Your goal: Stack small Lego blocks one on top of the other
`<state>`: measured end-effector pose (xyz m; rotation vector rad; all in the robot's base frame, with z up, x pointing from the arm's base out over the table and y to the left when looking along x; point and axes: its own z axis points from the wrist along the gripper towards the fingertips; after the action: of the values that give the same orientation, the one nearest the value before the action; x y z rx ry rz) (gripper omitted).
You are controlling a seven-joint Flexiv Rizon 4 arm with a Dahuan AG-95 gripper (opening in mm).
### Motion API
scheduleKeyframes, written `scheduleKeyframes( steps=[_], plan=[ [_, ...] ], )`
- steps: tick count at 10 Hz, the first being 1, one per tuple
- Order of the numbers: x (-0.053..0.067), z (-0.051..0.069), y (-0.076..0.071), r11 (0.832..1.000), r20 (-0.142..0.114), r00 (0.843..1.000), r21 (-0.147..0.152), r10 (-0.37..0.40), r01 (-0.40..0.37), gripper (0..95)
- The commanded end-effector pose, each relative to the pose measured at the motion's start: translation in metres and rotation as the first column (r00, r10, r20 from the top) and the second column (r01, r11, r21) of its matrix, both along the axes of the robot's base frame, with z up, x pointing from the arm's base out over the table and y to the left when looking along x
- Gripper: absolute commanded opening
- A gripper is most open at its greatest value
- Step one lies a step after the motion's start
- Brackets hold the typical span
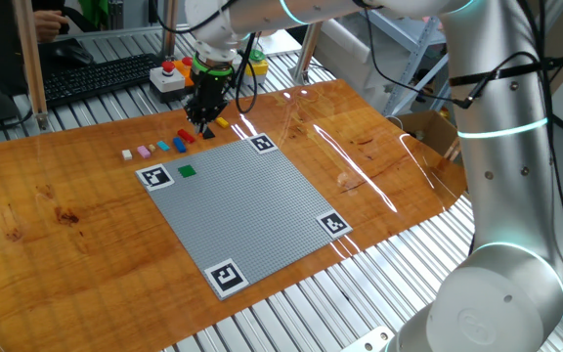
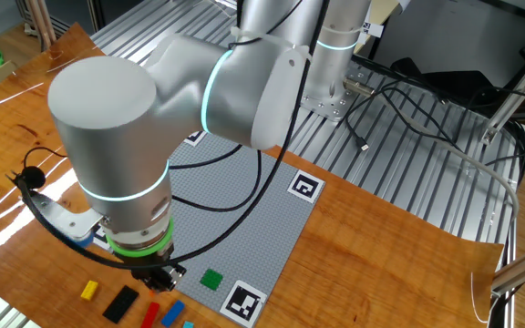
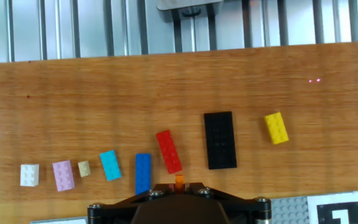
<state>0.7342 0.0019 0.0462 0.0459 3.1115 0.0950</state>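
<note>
My gripper (image 3: 179,185) is shut on a small orange block (image 3: 179,181), held between the fingertips above the wooden table. Below it lies a row of small Lego blocks: white (image 3: 29,175), pink (image 3: 63,175), beige (image 3: 84,168), light blue (image 3: 110,165), blue (image 3: 143,173), red (image 3: 168,151), black (image 3: 220,140) and yellow (image 3: 276,127). In one fixed view the gripper (image 1: 206,124) hangs over the row's right end, just behind the grey baseplate (image 1: 252,210). A green block (image 1: 187,171) sits on the baseplate near its far left marker; it also shows in the other fixed view (image 2: 211,279).
A box with round red and green push buttons (image 1: 171,73) and a black keyboard (image 1: 96,73) lie behind the table. Black-and-white markers (image 1: 154,177) sit at the baseplate corners. The arm's big elbow (image 2: 117,118) hangs over the table's near side in the other fixed view.
</note>
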Motion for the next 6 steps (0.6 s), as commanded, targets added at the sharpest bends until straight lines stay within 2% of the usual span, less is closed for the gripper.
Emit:
scheduleKeyframes(
  steps=[1, 6],
  plan=[
    [-0.001, 0.000, 0.004, 1.000, -0.007, 1.000, 0.004, 0.001, -0.001, 0.0],
    [-0.021, 0.005, 0.029, 1.000, -0.025, 0.999, 0.009, -0.024, 0.024, 0.0]
  ],
)
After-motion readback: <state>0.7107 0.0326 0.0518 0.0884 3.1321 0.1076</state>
